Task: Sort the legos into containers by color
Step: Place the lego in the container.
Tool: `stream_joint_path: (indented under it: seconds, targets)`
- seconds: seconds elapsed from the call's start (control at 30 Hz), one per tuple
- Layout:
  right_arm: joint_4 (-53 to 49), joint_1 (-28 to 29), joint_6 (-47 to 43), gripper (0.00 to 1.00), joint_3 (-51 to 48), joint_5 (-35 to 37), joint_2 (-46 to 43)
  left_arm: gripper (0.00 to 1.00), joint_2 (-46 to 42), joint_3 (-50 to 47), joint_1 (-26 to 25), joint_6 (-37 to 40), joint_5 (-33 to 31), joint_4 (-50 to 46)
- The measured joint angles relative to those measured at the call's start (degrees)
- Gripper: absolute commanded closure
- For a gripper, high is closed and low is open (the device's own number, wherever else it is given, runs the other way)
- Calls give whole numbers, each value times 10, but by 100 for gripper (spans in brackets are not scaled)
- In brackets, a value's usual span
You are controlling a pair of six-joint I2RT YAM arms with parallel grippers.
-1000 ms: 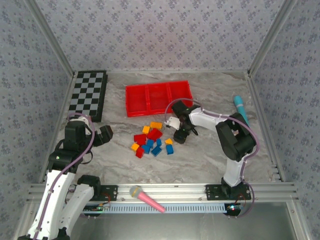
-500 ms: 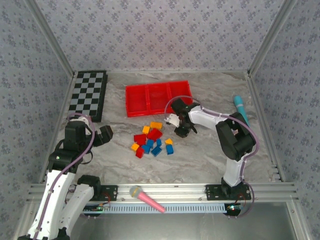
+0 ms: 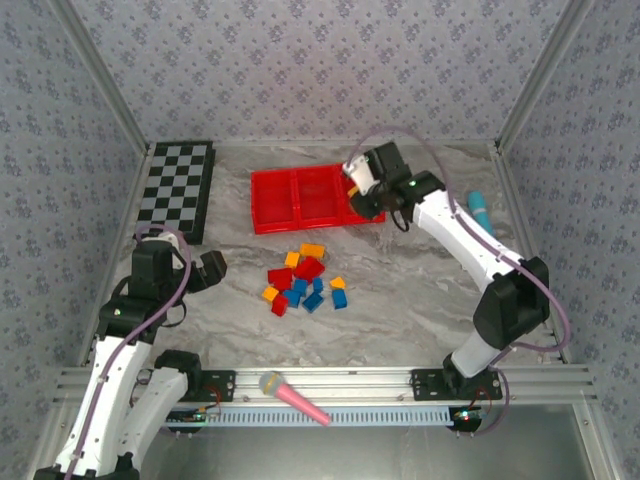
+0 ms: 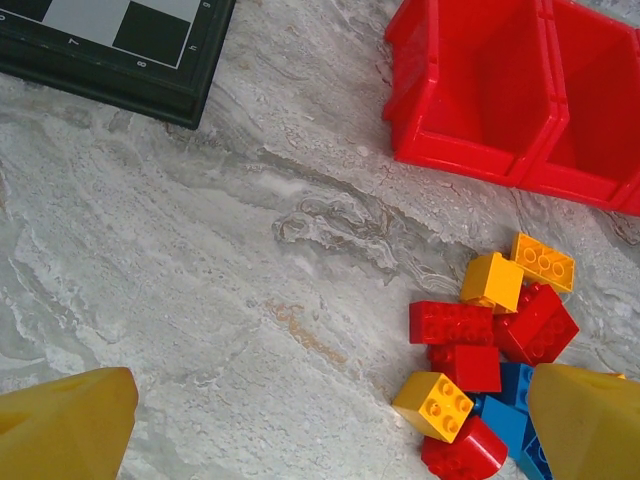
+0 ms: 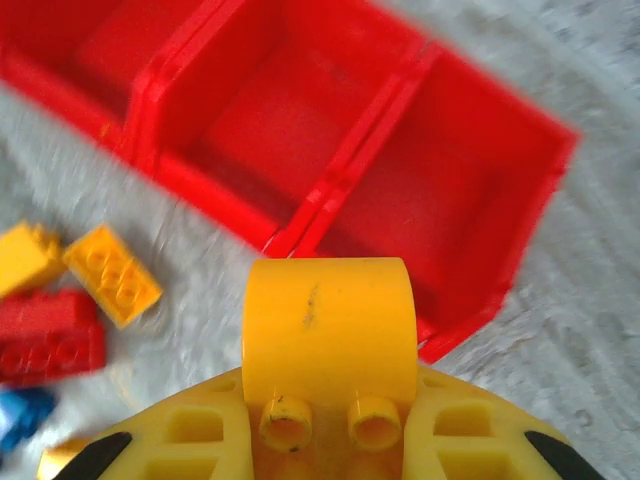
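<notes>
Grip: right gripper (image 3: 365, 196) clamped on small yellow plastic lego block (image 5: 330, 330). Hangs over right compartment (image 5: 440, 205) of shallow red plastic tray (image 3: 263, 226), straight below. Left gripper (image 3: 212, 270) spread, near left, farther.

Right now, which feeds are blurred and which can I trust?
Right wrist: tray and loose blocks blurred, held yellow block sharp. Left wrist: crisp throughout, blocks and tray edges clear. Top external: sharp, evenly lit, soft shadows only.
</notes>
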Motion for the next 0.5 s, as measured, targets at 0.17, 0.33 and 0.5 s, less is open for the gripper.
stream_joint_path:
  seconds: [0.17,0.33,0.5]
  targets:
    - [-8,-39,47,92,109,-1,94,0,-5,0,-2,0,3,0]
    - [-29,-52,87,91,179,-5,200,0,-6,-5,-4,0,13,2]
    - [-53,-54,109,87,236,-9,276,0,-6,-7,-6,0,19,2]
